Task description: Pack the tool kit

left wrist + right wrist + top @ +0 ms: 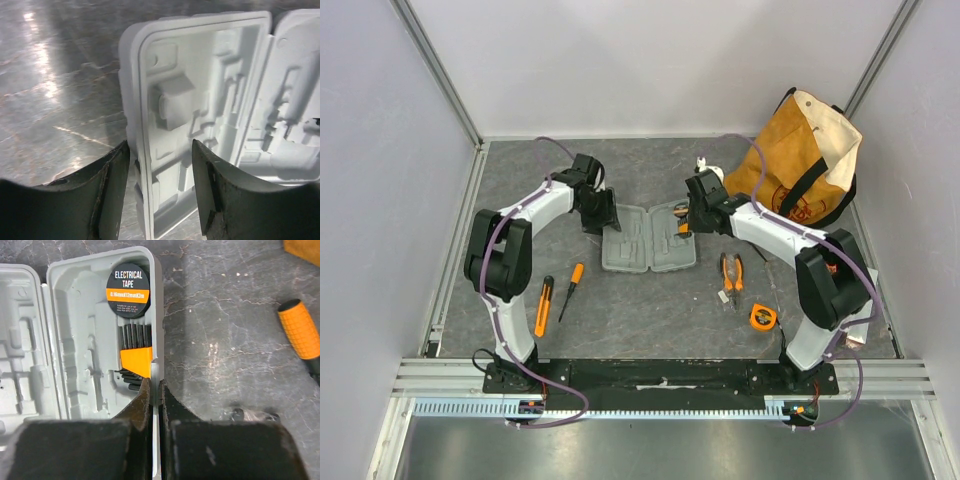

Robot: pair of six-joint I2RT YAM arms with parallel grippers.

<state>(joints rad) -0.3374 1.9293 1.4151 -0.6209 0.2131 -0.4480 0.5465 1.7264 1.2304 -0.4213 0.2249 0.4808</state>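
Note:
The tool kit (648, 240), a grey hinged case, lies open in the middle of the table. My left gripper (603, 215) is open and straddles the case's left rim (142, 150), one finger outside it and one over the empty moulded slots (200, 100). My right gripper (155, 385) is shut on the thin right rim of the case (159, 315). That half holds a roll of electrical tape (128, 289) and black hex keys in an orange holder (136, 360).
On the table left of the case lie an orange-and-black screwdriver (572, 288) and a knife (543, 306). To its right are pliers (731, 275) and a tape measure (762, 317). A tan canvas bag (805, 160) stands at the back right.

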